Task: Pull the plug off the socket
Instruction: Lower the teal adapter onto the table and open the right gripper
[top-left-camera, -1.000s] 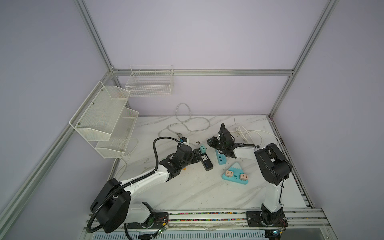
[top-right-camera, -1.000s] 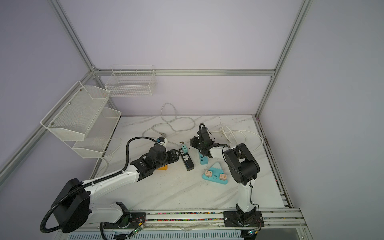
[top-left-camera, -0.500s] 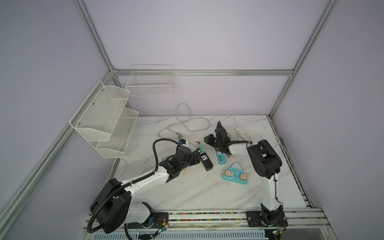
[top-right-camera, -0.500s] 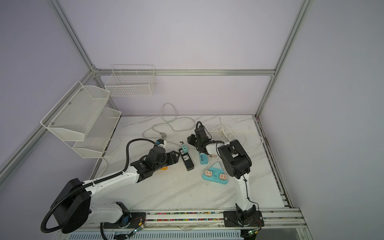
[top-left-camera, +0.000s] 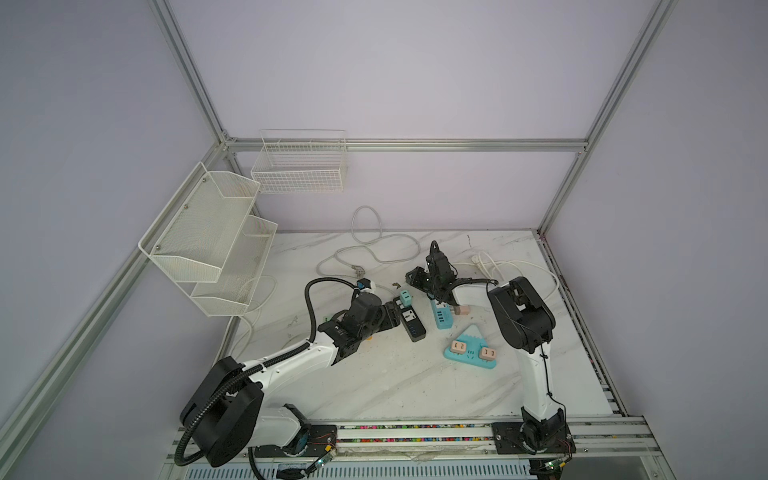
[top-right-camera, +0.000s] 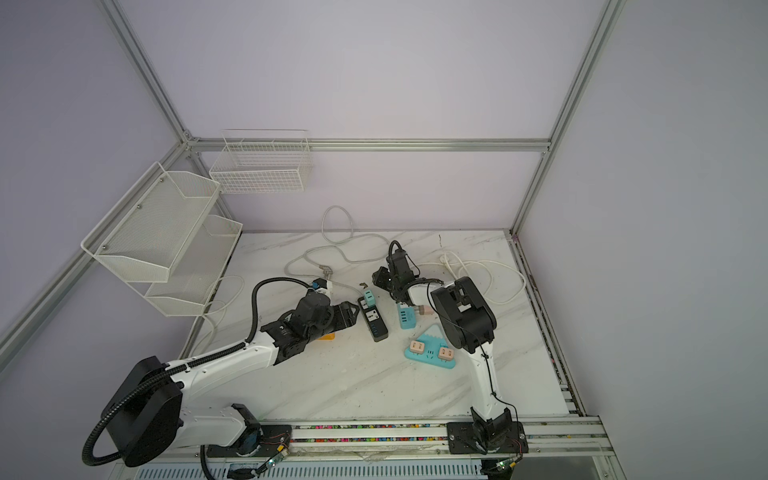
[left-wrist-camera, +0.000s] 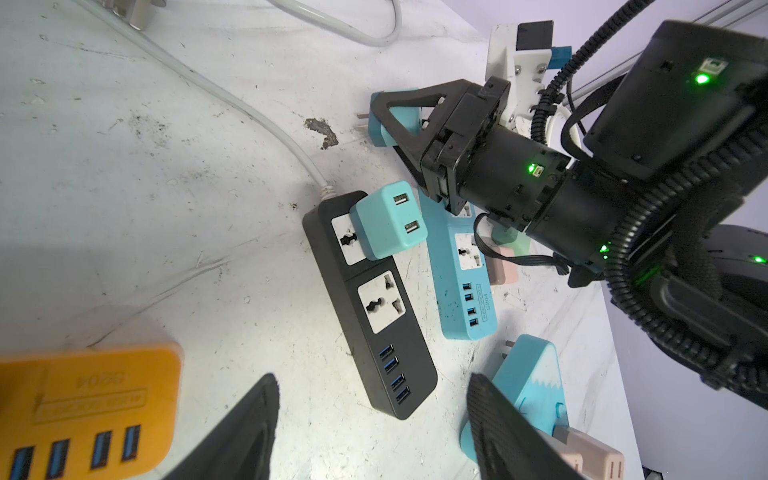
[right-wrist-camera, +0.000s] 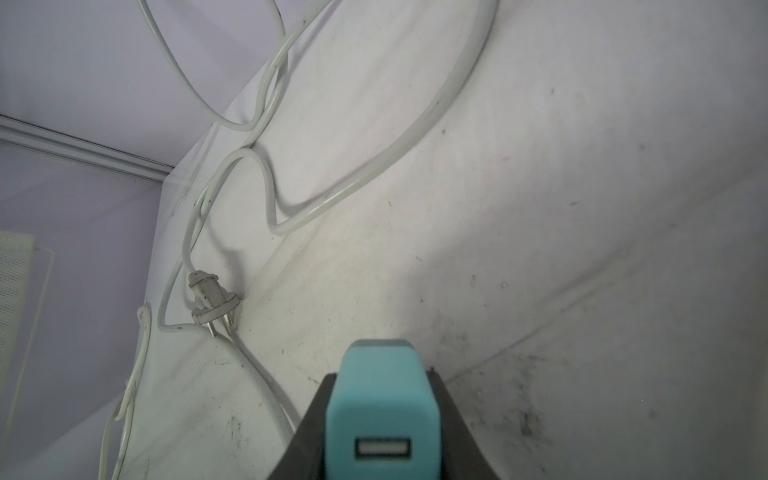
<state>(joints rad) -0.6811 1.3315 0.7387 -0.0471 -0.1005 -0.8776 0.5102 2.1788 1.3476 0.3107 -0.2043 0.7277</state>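
While the right jaws sit clamped on a teal plug (right-wrist-camera: 382, 419), its prongs bare and clear of any socket in the left wrist view, a second teal charger (left-wrist-camera: 388, 220) is seated in the end outlet of the black strip (left-wrist-camera: 374, 332). Reads as one plug out, one to go, though can't tell which plug the task means. In a top view the black strip lies mid-counter (top-left-camera: 374, 382) w/ the charger at its 11 o'clock end. Right jaws are just off at 1 o'clock of the charger. Left jaws are at 9 o'clock of the strip, standing apart, holding nothing, aimed at the strip. Teal strip (top-left-camera: 441, 318) is at 3 o'clock of the black one, and a triangular socket block (top-left-camera: 469, 353) w/ two pink plugs at 5 o'clock. Orange strip (left-wrist-camera: 83, 403) sits close under the left wrist cam. Handling, est.: charger is a small hard plastic cube, light, rigid, not fragile, but the shell looks smooth w/ rounded corners, so prob. slippery. Take it on two flat opposite sides, low near the strip face, not on the USB face. Prongs hold by friction and the strip looks light, so it would likely lift along w/ the charger unless pinned. Pull straight along the prongs, no rocking. White cord (left-wrist-camera: 257, 116) at the strip's end may drag.
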